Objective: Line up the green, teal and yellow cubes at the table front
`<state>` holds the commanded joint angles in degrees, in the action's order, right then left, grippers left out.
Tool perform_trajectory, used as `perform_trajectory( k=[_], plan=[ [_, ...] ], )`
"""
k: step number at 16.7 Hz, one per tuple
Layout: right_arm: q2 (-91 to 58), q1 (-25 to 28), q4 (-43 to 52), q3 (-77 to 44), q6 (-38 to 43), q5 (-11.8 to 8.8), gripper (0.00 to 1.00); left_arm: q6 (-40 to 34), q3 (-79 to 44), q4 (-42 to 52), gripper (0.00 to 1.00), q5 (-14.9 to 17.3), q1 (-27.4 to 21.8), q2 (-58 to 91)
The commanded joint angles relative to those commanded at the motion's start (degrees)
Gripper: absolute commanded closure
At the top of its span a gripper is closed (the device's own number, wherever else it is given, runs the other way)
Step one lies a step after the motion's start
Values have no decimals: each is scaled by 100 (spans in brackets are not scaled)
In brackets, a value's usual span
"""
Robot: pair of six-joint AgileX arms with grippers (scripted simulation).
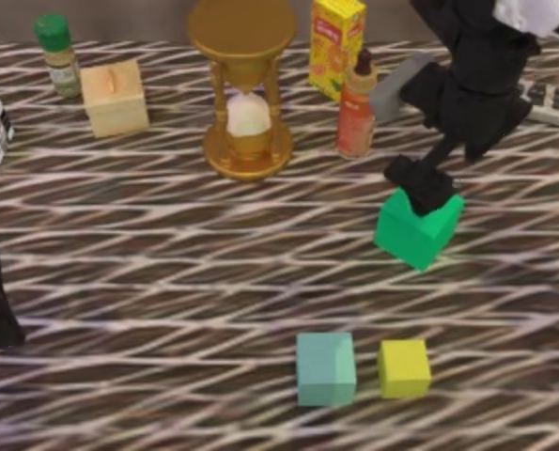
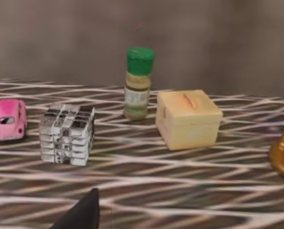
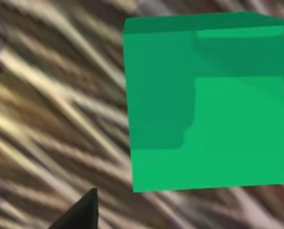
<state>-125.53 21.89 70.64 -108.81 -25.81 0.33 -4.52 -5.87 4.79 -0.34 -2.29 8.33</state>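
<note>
Sitting corner-forward, green cube (image 1: 418,230) lies under right end effector (image 1: 422,188); grip state unclear.

A golden hourglass (image 1: 242,89) stands at the back middle of the surface, white sand in its lower bulb. To its left sits a tan wooden block (image 1: 115,97), and just beside that, further left, a spice jar with a green cap (image 1: 57,54). At the left edge a silvery mirrored puzzle cube (image 2: 67,134) shows, with a pink toy car (image 2: 9,119) near it in the left wrist view. Right of the hourglass stand a tall yellow printed carton (image 1: 335,44) and an orange dropper bottle (image 1: 357,105), close together. A pale power strip (image 1: 553,101) lies at the far right edge.
</note>
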Motion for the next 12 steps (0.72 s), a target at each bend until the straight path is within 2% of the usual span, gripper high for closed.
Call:
perform_trajectory(
  k=[4, 12],
  plan=[
    [-620, 138, 364, -728, -159, -9, 0, 425, 556, -452, 0, 32, 324, -786],
    [-698, 135, 145, -555, -174, -9, 0, 452, 588, -479, 0, 34, 343, -833]
  ],
)
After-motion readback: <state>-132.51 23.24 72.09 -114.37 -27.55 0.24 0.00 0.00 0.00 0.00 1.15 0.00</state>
